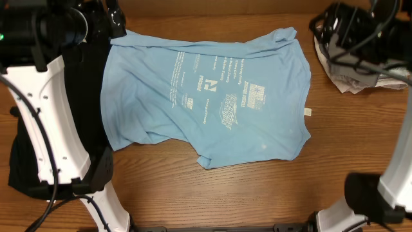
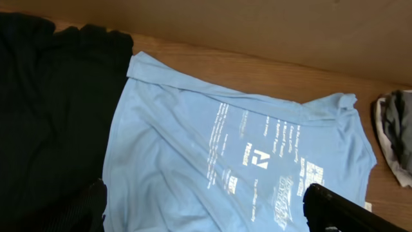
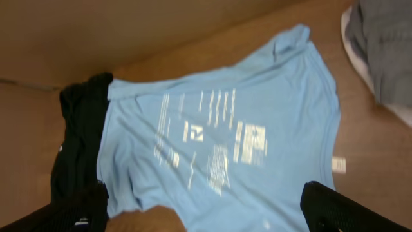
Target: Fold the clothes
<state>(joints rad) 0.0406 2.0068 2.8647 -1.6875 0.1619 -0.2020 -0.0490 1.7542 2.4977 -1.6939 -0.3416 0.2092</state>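
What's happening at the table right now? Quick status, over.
Left fingers, right fingers open, empty. Light blue T-shirt lies spread, print up, edges rumpled. Black garment against its left edge; grey pile far right, apart.

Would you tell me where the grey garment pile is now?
In the overhead view, the grey garment pile lies at the far right corner, just beyond the right edge of the light blue T-shirt.

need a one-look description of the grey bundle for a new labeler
On the wooden table, the light blue T-shirt lies spread across the middle. Past its far right corner, partly under the right arm, sits the grey-and-white bundle. It is small and crumpled, unlike the spread shirt and the black garment on the left.
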